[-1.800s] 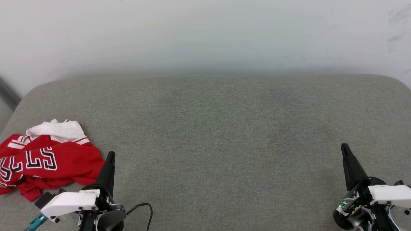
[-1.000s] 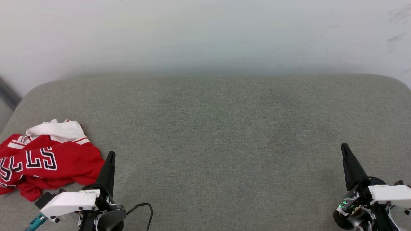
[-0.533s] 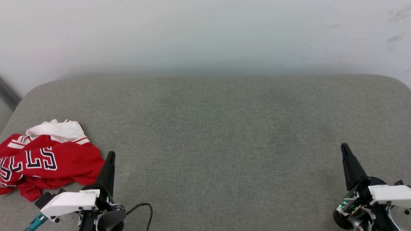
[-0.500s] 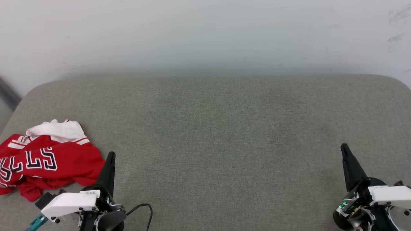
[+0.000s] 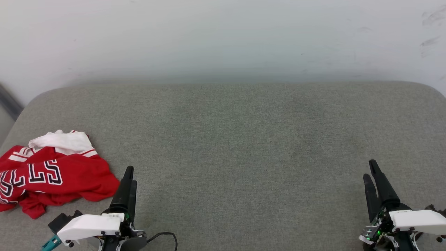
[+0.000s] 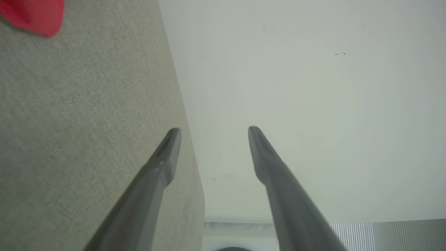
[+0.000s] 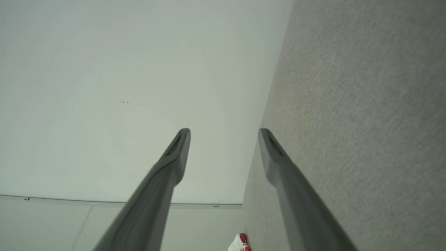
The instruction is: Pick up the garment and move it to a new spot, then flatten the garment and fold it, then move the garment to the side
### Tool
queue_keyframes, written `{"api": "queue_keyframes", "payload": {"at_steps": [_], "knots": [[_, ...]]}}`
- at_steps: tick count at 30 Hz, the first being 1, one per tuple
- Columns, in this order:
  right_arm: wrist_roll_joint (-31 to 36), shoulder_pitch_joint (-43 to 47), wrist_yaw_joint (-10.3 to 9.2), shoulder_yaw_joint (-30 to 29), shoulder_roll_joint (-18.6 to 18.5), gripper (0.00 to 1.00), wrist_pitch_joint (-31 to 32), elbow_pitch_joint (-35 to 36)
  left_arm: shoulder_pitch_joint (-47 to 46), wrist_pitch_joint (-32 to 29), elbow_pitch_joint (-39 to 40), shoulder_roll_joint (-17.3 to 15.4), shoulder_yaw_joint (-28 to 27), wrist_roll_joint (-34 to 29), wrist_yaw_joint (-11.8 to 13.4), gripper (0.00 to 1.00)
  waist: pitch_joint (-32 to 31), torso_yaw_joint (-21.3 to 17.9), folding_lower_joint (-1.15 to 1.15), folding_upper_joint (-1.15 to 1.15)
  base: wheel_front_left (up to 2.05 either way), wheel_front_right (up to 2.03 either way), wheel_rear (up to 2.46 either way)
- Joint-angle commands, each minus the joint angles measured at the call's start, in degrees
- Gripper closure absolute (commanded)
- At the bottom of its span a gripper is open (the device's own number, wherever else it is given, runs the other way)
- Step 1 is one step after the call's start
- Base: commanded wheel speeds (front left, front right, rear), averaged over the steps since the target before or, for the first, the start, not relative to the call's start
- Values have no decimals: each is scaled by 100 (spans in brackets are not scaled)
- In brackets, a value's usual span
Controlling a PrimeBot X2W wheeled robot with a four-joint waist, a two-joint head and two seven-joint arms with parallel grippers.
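Observation:
The garment [image 5: 52,176], a red jersey with a white sleeve and black white-outlined letters, lies crumpled at the left edge of the grey cushioned surface [image 5: 237,139]. A red corner of the garment [image 6: 33,14] shows in the left wrist view, and a small red-and-white bit of the garment [image 7: 240,243] in the right wrist view. My left gripper [image 5: 130,174] is just right of the garment's near corner, apart from it, open and empty; the left gripper [image 6: 213,132] shows spread fingers. My right gripper [image 5: 369,169] is at the lower right, open and empty, as the right gripper [image 7: 224,134] also shows.
A pale wall [image 5: 223,38] rises behind the cushioned surface. A black cable [image 5: 163,237] loops beside my left wrist. The surface's rounded left corner [image 5: 21,115] drops off near the garment.
Both grippers have gone from shut to open. The left one has shifted slightly right and toward me; the right one has drawn back a little. The garment lies as before.

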State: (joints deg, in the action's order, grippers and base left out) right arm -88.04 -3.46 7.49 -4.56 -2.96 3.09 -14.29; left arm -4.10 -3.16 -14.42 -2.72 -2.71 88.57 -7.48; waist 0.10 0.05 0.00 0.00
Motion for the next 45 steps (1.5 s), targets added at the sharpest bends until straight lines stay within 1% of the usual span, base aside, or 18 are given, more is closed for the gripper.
{"api": "queue_keyframes", "payload": {"at_steps": [1,5,11,12,16,17,24,25,27,35,45], "knots": [[261,-74,0,50,-37,0,-85,166,-189,89,154,-20,33,-239,-1,0,-3,-2,0,0,0,0,0],[725,-66,0,105,-41,0,-188,267,-202,192,238,-17,102,-708,-1,0,-8,-5,0,0,0,0,0],[1604,-36,0,156,-37,0,-332,421,-213,336,340,-12,191,-1415,-1,0,-14,-4,0,0,0,0,0],[1604,-36,0,156,-37,0,-332,421,-213,336,340,-12,191,-1415,-1,0,-14,-4,0,0,0,0,0],[2159,-21,0,198,-29,0,-424,509,-238,427,405,-12,267,-1918,-1,0,-15,0,0,0,0,0,0],[2599,-17,0,223,-28,0,-491,558,-263,495,457,-11,346,-2318,-1,0,-15,7,0,0,0,0,0],[3608,-4,0,251,-21,0,-636,671,-306,641,534,-47,504,-3272,-1,0,-22,15,0,0,0,0,0],[4023,4,0,264,-16,0,-697,705,-310,702,530,-73,550,-3648,-1,0,-24,16,0,0,0,0,0],[4299,6,0,269,-13,0,-735,723,-315,739,522,-87,572,-3872,-1,0,-25,16,0,0,0,0,0],[5179,20,0,319,-2,0,-872,674,-329,886,476,-120,611,-4657,6,0,-40,19,0,0,0,0,0],[6015,24,0,351,4,0,-952,685,-334,1057,415,-155,684,-5448,35,0,-59,31,0,0,0,0,0]]}}
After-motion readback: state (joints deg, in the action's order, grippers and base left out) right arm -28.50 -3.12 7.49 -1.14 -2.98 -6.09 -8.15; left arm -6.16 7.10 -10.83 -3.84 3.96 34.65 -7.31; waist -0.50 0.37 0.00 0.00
